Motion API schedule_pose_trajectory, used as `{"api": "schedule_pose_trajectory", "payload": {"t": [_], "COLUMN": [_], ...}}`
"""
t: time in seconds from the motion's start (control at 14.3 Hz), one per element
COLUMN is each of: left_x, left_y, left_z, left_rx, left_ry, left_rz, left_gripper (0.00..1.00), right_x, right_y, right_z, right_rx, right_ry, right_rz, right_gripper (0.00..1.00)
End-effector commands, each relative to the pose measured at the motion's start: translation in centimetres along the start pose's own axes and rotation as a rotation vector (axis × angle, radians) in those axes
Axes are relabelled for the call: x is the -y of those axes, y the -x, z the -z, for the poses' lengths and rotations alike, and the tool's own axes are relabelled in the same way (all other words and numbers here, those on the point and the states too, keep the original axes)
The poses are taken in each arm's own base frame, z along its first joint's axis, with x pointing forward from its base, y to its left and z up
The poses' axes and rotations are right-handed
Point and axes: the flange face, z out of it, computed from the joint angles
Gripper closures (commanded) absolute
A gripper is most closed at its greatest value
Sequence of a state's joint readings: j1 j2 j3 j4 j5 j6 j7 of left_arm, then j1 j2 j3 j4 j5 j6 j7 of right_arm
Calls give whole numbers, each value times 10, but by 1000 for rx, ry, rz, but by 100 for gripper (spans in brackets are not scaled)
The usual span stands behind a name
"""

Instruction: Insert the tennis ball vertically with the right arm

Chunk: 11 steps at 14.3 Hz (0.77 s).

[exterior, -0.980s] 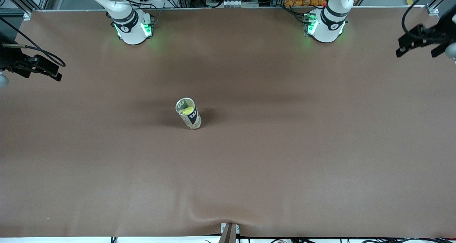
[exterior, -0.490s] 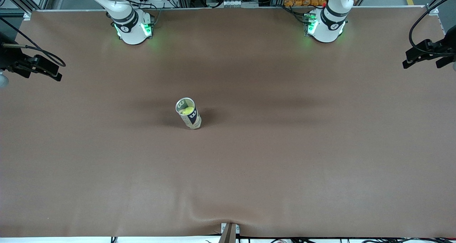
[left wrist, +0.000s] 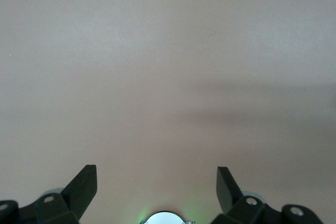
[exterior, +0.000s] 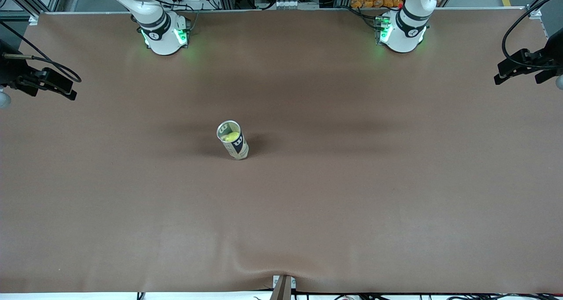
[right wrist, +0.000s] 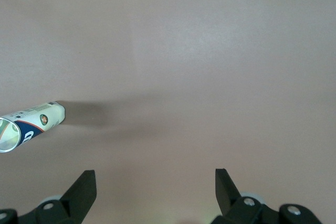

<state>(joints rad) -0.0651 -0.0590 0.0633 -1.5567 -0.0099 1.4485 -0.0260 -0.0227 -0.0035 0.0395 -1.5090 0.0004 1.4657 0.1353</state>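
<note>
A tennis ball can stands upright near the middle of the brown table, its mouth open at the top. A yellow-green tennis ball sits inside it, just below the rim. The can also shows in the right wrist view. My right gripper is open and empty, high over the table's edge at the right arm's end, well away from the can; its fingers stand wide apart. My left gripper is open and empty over the left arm's end of the table; its fingers stand wide apart.
The brown mat covers the whole table, with a small bump at the edge nearest the front camera. The two arm bases stand along the table edge farthest from the front camera.
My left gripper has swung outward toward its end of the table and come a little lower in the front view. The right gripper, can and ball have not moved.
</note>
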Motion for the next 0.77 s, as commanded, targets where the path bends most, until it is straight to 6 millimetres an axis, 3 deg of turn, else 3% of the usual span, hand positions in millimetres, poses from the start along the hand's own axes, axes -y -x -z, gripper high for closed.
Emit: {"api": "schedule_pose_trajectory", "payload": {"t": [0.0,0.7], "left_x": [-3,-3], "left_y": [5,3], "left_z": [3,3], "left_rx": [0,2], "left_ry": [-8,4], "left_rz": [9,-20], "left_gripper": [0,0], "right_x": [0,1], "right_y": [2,-2], "right_z": [3,0], "right_rx": [-3,-5], "right_ry": [-12,-8], "right_rz": [-11,-10], "right_gripper": [0,0]}}
